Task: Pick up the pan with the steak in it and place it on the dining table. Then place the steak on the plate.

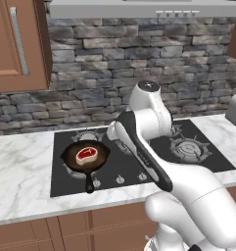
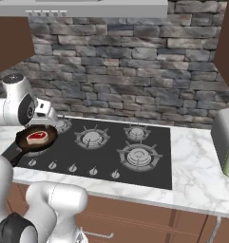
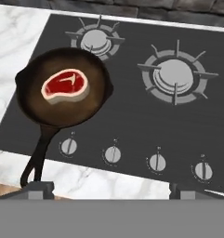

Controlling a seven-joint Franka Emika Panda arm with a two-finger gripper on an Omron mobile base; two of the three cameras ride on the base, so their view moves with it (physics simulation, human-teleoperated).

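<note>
red steak (image 3: 65, 85) with pale rim, black-brown pan (image 3: 62, 88), black stove (image 3: 132, 116), white-grey veined marble counter (image 1: 21, 166)

Pan (image 3: 62, 88): dark cast iron, matt, faintly brown sheen inside; handle (image 3: 36, 155) black, same dull finish.
Steak (image 3: 64, 85): raw red meat, smooth, pale fat rim.
Stove (image 3: 146, 116): flat black top, smooth, low gloss; burners (image 3: 176, 76) grey metal, matt; knobs (image 3: 112, 154) grey metal-look.
Counter (image 1: 21, 166): white-grey veined marble, polished.
Back wall (image 2: 135, 71): rough grey stacked stone, uneven faces.
Cabinets (image 1: 16, 44): reddish-brown wood, smooth satin; pull (image 1: 19, 39) brushed metal.
Hood (image 1: 139, 7): pale grey metal, matt.
Toaster (image 2: 225, 140): light plastic or painted shell, smooth.
</note>
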